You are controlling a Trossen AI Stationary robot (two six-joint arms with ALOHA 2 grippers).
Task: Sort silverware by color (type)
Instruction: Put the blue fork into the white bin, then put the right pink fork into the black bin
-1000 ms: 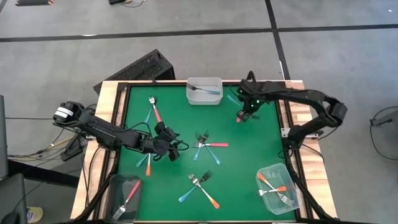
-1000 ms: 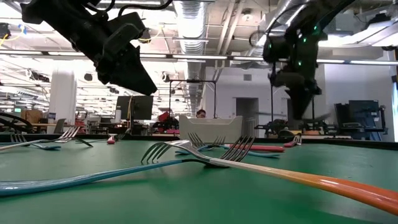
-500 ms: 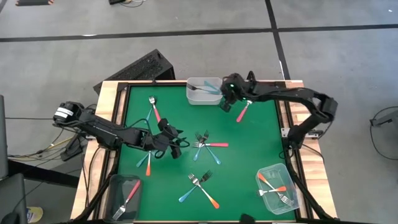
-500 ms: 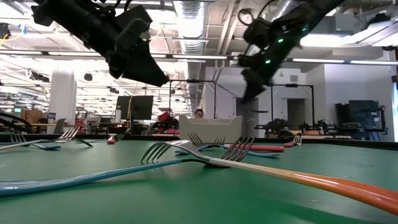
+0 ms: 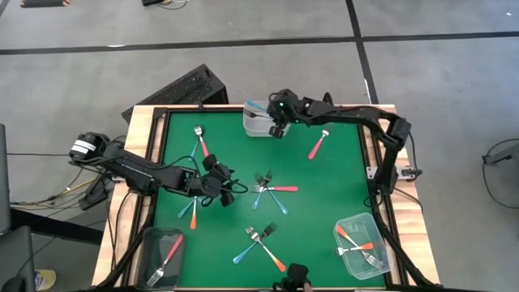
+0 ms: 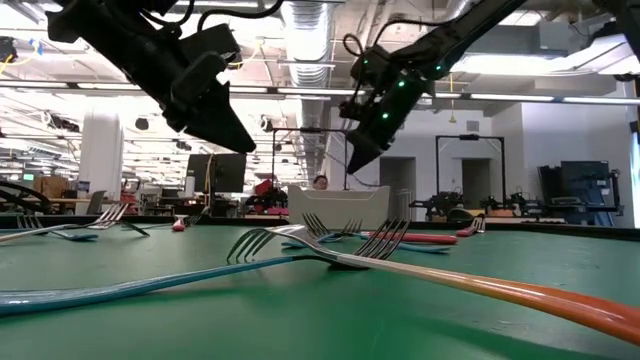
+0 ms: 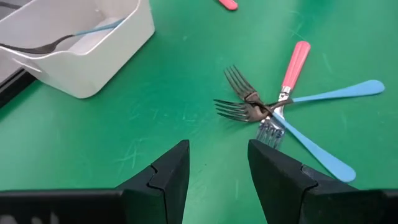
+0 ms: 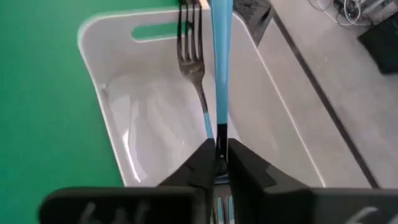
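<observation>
My right gripper (image 5: 276,123) is shut on a light blue fork (image 8: 221,56) above the white container (image 5: 264,128) at the table's far edge; it also shows in the low view (image 6: 362,152). Another blue-handled fork (image 8: 191,50) lies in that container. My left gripper (image 7: 217,168) is open and empty above the mat (image 5: 223,185), just left of a crossed pile of blue and pink forks (image 7: 273,112). More forks lie on the green mat: a pink one (image 5: 317,144), a pair at the far left (image 5: 199,143), and a near pile (image 5: 261,242). My right gripper pinches the blue fork's handle at its narrow part (image 8: 219,134) between its two fingers. The handle's wide end (image 8: 221,25) sticks out past the fingertips, over the container. The fork is lifted clear. Its tines are partly hidden by the gripper.
A clear container with a pink fork (image 5: 162,250) stands at the near left corner. Another with orange forks (image 5: 361,245) stands at the near right. Orange and blue forks (image 5: 191,212) lie under my left arm. Wooden rails (image 5: 142,162) edge the mat.
My right gripper has gone from beside the pink fork at the far right toward the table's left, carrying the blue fork, and now stands over the far container. The pink fork has stayed on the mat.
</observation>
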